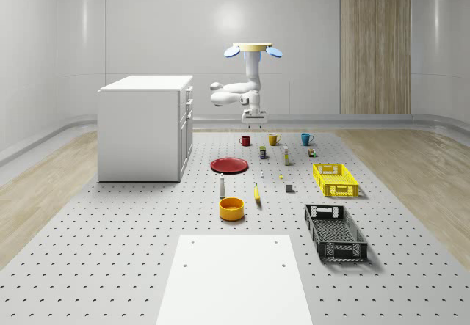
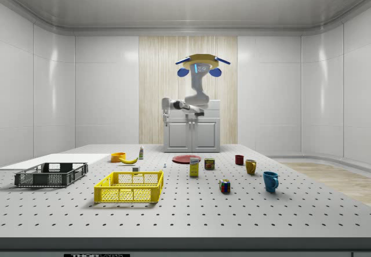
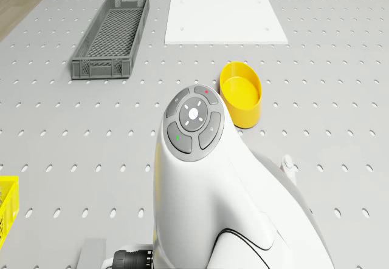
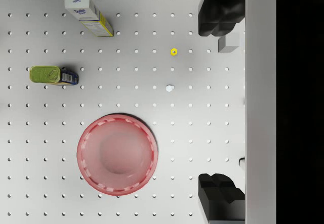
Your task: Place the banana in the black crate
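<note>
The drone hovers high above the far end of the grey perforated table, over the small red mug and beside the white cabinet. Its white arm folds at the elbow with the wrist pointing straight down; in the wrist view the two black fingertips stand wide apart with nothing between them. In the whole-scene view the slim yellow banana lies on the table at about six o'clock from the gripper, well apart and far below it, just beside the round yellow bowl. Its long axis runs roughly twelve to six. The black mesh crate sits at about four o'clock from the banana. I judge the coming move a long descent toward the near side.
</note>
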You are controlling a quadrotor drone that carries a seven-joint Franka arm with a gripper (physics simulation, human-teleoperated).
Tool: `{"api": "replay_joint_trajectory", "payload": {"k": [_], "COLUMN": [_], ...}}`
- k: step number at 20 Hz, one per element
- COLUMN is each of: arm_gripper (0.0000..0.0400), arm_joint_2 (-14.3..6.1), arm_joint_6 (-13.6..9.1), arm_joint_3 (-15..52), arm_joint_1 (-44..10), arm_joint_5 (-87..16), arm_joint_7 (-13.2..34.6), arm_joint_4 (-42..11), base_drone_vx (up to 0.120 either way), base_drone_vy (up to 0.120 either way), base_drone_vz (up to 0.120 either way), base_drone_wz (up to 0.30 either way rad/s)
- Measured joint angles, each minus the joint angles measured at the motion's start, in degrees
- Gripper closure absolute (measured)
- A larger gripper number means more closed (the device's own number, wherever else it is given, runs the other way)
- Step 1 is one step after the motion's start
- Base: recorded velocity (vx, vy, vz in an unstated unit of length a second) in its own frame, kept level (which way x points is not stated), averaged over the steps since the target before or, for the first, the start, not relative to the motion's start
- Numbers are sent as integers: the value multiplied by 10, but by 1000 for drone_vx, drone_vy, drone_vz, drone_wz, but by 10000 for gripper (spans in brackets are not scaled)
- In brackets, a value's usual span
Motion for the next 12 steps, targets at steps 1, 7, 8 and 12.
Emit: {"api": "replay_joint_trajectory", "payload": {"k": [1, 7, 8, 12], "arm_gripper": [0, 0, 0, 0], "arm_joint_2": [-1, -10, -11, -17], "arm_joint_6": [1, 9, 11, 16], "arm_joint_3": [0, 2, 2, 3], "arm_joint_1": [0, -2, -3, -4], "arm_joint_5": [1, 4, 5, 7], "arm_joint_7": [0, 2, 2, 3], "arm_joint_4": [0, 0, 1, 1], "base_drone_vx": [120, 120, 120, 120], "base_drone_vy": [0, 0, 0, 0], "base_drone_vz": [0, 0, 0, 0], "base_drone_wz": [0, 0, 0, 0]}}
